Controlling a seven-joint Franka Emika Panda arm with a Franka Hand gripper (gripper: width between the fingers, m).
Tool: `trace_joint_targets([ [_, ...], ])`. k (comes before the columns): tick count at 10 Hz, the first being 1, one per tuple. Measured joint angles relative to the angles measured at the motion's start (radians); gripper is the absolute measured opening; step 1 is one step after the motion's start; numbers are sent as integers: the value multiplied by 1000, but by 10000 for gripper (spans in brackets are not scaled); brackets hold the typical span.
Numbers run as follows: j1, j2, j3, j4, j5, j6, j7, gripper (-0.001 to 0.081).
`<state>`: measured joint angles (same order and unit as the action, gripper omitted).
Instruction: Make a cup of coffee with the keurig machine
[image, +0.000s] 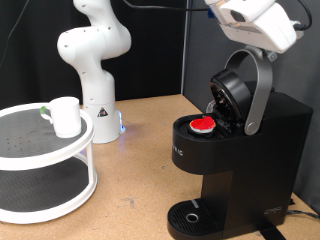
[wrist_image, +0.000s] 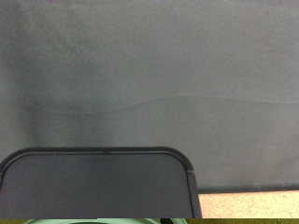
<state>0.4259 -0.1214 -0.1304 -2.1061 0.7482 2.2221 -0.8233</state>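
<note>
Gripper (image: 252, 22) above open keurig machine (image: 235, 150), jaws unseen

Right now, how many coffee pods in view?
1. A red-topped pod sits in the open holder of the keurig machine, under its raised lid. None shows on the white tiered stand beside the cup; others may be hidden.

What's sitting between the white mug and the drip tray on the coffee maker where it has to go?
Nothing visible. The mug stands on the top tier of the round white shelf at the exterior view's left; bare table lies between it and the coffee maker's drip tray, which has nothing on it.
</note>
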Motion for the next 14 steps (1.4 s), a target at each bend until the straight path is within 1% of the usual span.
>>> trace_joint_targets([
  [4,-8,-18,-29,-7,2,-38,-24,0],
  [6,-14,-24,-50,-9,2,-67,-54,0],
  [10,-37,-43,-87,-18,-7,-127,-92,0],
  [14,-58,-45,-107,-26,-18,-135,-95,0],
])
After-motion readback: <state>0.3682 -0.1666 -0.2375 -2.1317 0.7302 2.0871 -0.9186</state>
